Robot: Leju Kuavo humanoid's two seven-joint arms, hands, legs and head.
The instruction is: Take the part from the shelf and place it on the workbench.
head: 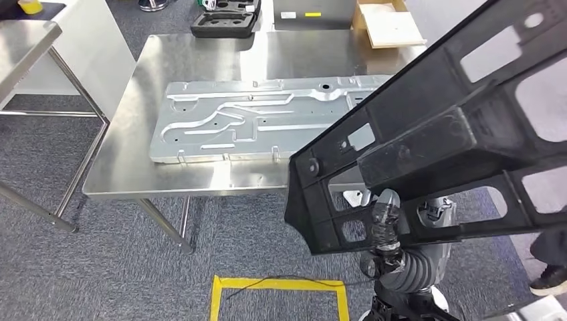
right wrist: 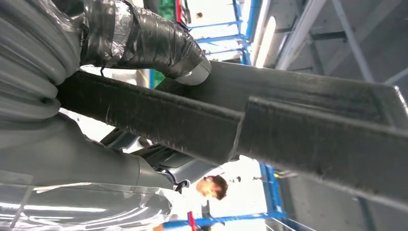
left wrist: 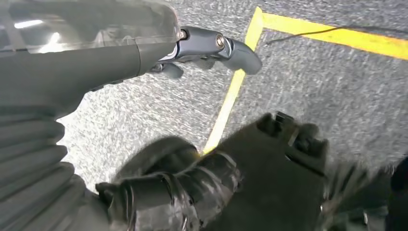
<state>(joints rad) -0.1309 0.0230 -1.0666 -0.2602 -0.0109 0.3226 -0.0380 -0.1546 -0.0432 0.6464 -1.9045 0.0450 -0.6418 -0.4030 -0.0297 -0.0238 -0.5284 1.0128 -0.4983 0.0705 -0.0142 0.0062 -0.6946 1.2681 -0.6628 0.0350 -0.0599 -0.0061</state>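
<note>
The part is a large black plastic frame (head: 428,134) with open windows, held up slanting across the right of the head view, over the near right corner of the steel workbench (head: 200,60). My right hand (head: 391,221) grips its lower bar from below, a taped finger wrapped over the edge. In the left wrist view my left hand is empty, above the floor. In the right wrist view my right hand (right wrist: 144,38) holds a black bar of the part (right wrist: 269,125), a taped finger over its top.
A silver stamped metal panel (head: 254,120) lies along the workbench. At the far edge lie a black case (head: 227,20) and a cardboard box (head: 391,27). A second steel table (head: 20,47) stands left. Yellow floor tape (head: 281,287) marks a square below. A person (right wrist: 214,185) stands behind.
</note>
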